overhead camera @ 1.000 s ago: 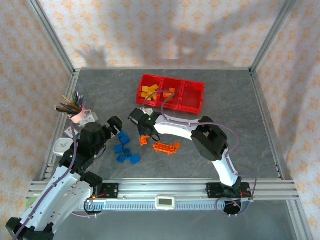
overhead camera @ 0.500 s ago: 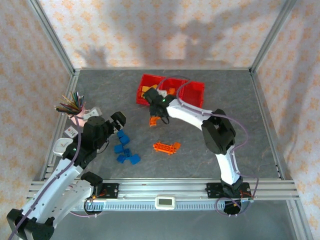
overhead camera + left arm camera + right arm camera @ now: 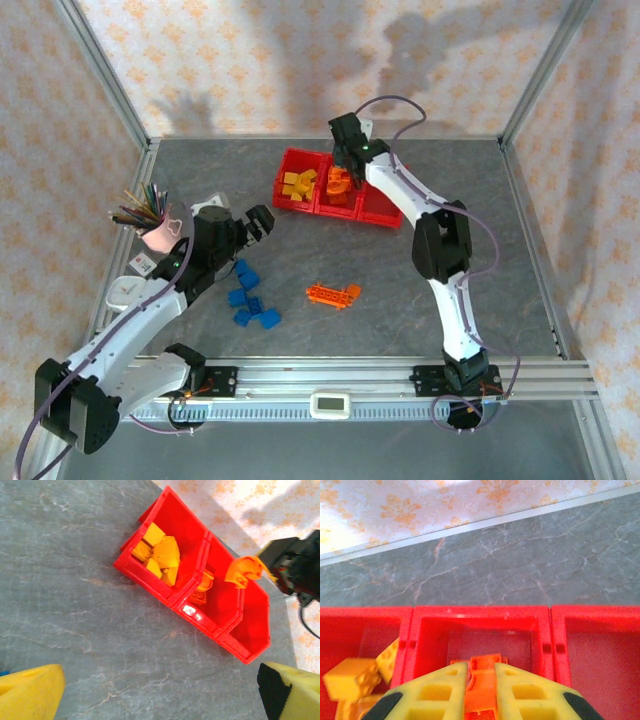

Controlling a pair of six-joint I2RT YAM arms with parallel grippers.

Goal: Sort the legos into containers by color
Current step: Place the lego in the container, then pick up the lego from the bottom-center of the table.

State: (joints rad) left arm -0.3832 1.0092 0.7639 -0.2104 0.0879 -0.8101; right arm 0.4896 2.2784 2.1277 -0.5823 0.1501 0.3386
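While the right gripper [image 3: 341,176] hangs over the row of red bins [image 3: 150,586], its jaws are clamped on a curved orange brick [image 3: 482,666]. In the right wrist view the brick sits between the fingertips. The middle bin [image 3: 480,613] lies at 12 o'clock from them, directly beneath the load. The left bin, at 9 o'clock, holds the yellow bricks [image 3: 350,677]. The right bin [image 3: 600,645], at 3 o'clock, shows no brick in its visible part.

Judgement: the release needs no sideways correction. Parting the jaws should drop the brick into the middle bin. A drift toward 9 o'clock would mix colours.

The left gripper [image 3: 260,224] has its jaws spread wide and holds nothing. In the top view:

- The blue bricks [image 3: 250,296] lie on the table [image 3: 480,260] at 6 o'clock from the left gripper, near it. The left arm is clearly the nearer one for them.
- The orange plate [image 3: 333,294] lies at about 4 o'clock from the left gripper. Its long axis runs roughly 9 to 3 o'clock.
- The plate is well apart from the right gripper, at 6 o'clock from it.
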